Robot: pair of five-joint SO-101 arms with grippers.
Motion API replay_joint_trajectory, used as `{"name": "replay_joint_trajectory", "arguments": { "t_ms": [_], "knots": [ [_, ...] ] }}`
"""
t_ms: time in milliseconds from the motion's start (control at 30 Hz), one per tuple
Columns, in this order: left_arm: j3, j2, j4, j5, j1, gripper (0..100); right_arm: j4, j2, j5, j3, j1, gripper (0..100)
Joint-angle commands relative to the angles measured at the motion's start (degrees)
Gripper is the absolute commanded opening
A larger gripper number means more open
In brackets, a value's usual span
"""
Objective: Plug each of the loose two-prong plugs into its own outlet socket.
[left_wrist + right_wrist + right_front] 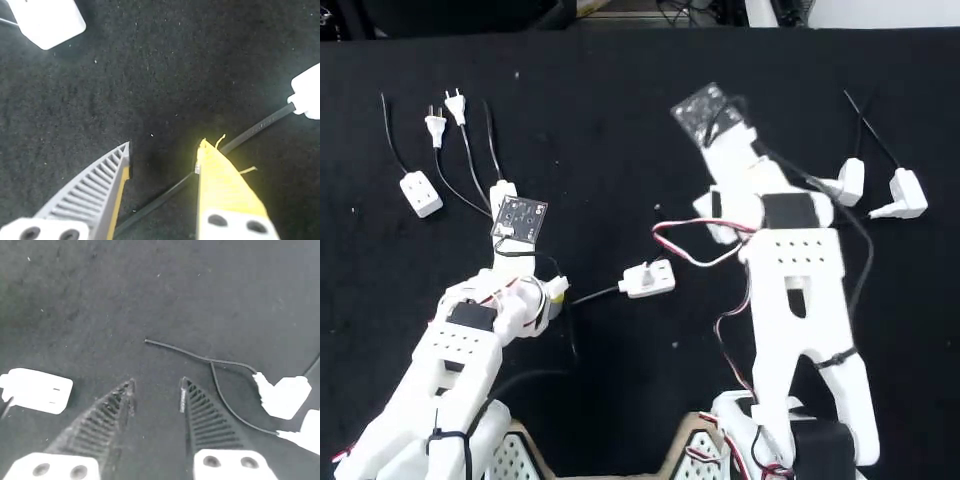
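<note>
My left gripper [162, 152] is open just above the black table, with a black cable [165, 197] running under its yellow finger [220, 185]. A white socket block [47, 20] lies beyond it, and another off to one side. My right gripper [156, 387] is open over bare cloth, between a white socket block [35, 390] and two white plugs [285, 397] on thin cables. In the high view two loose two-prong plugs [444, 114] lie at the far left, near a socket [420, 192].
A white socket block [648, 278] with a lead lies mid-table between the left arm [460, 340] and the right arm [790, 260]. Two white plug pieces [880, 188] lie at the right. Cables trail across the far left. The table's back edge [620, 25] is far off.
</note>
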Motion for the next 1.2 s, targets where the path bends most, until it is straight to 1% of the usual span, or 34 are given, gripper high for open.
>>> {"name": "replay_joint_trajectory", "arguments": {
  "t_ms": [0,100,233,367,500,567,633,700,800,900,1033,1100,1167],
  "knots": [
    [-1.0,-1.3,-1.0,0.2,-0.7,22,7.0,-0.3,2.0,-9.3,-2.5,13.8],
    [-1.0,-1.3,-1.0,0.2,-0.7,22,13.5,-0.3,5.4,-11.7,-5.8,13.9],
    [-1.0,-1.3,-1.0,0.2,-0.7,22,18.5,-0.3,9.6,-9.5,-9.7,15.4],
    [-1.0,-1.3,-1.0,0.2,-0.7,22,17.4,-0.3,14.7,-2.9,-10.9,23.2],
    [-1.3,-1.3,-1.0,0.2,-0.7,22,14.6,-0.3,27.0,6.5,-12.9,24.7],
    [-1.3,-1.3,-1.0,0.2,-0.7,22,12.1,0.0,31.7,10.7,-14.2,24.7],
    [-1.3,-1.3,-1.0,0.2,-0.7,22,7.0,0.1,32.5,13.8,-15.0,24.7],
    [-1.3,-1.3,-1.0,0.2,-0.7,22,0.4,0.2,30.9,16.0,-14.9,25.0],
    [-1.3,-1.3,-1.0,0.2,-0.7,22,-6.2,0.2,28.7,18.9,-15.2,25.1],
    [-1.4,-1.3,-1.0,0.3,-2.2,22,-9.7,0.3,28.7,21.8,-16.5,25.1],
    [-2.9,-1.3,-0.9,1.1,-8.0,22,-12.7,0.3,28.7,24.5,-18.7,25.1],
    [-3.2,-1.3,-0.9,3.6,-10.1,22,-13.8,0.3,29.3,24.9,-19.7,25.2],
    [-3.2,-1.3,-0.9,4.7,-10.5,22,-13.9,0.9,31.0,24.7,-20.0,25.2]
  ]
}}
